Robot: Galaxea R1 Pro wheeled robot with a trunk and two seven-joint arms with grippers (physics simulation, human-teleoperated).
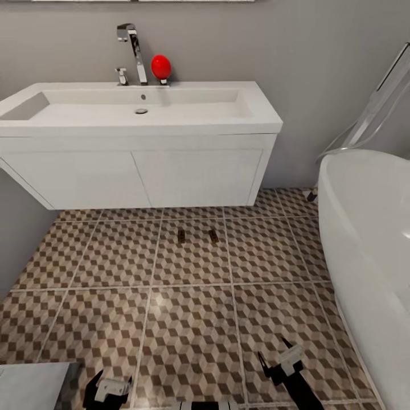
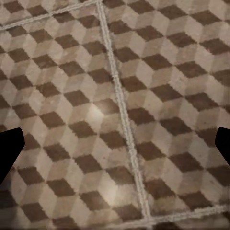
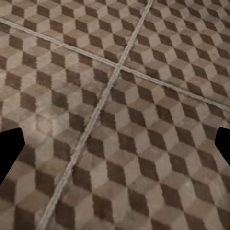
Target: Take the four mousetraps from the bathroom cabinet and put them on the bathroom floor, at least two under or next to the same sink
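Two mousetraps lie flat on the bathroom floor (image 1: 188,324), one (image 1: 181,235) beside the other (image 1: 213,236), just in front of the white wall-hung sink (image 1: 142,108) and its vanity. The cabinet is in view. My left gripper (image 1: 111,382) hangs low over the tiles at the near left, open and empty. My right gripper (image 1: 274,352) is at the near right, also open and empty. In both wrist views the dark fingertips (image 2: 9,146) (image 3: 9,148) stand wide apart over bare cube-pattern tiles.
A white bathtub (image 1: 370,239) fills the right side, with a shower hose against the wall above it. On the sink stand a chrome faucet (image 1: 134,51) and a red round object (image 1: 161,66). A pale grey flat surface (image 1: 31,387) sits at the near left corner.
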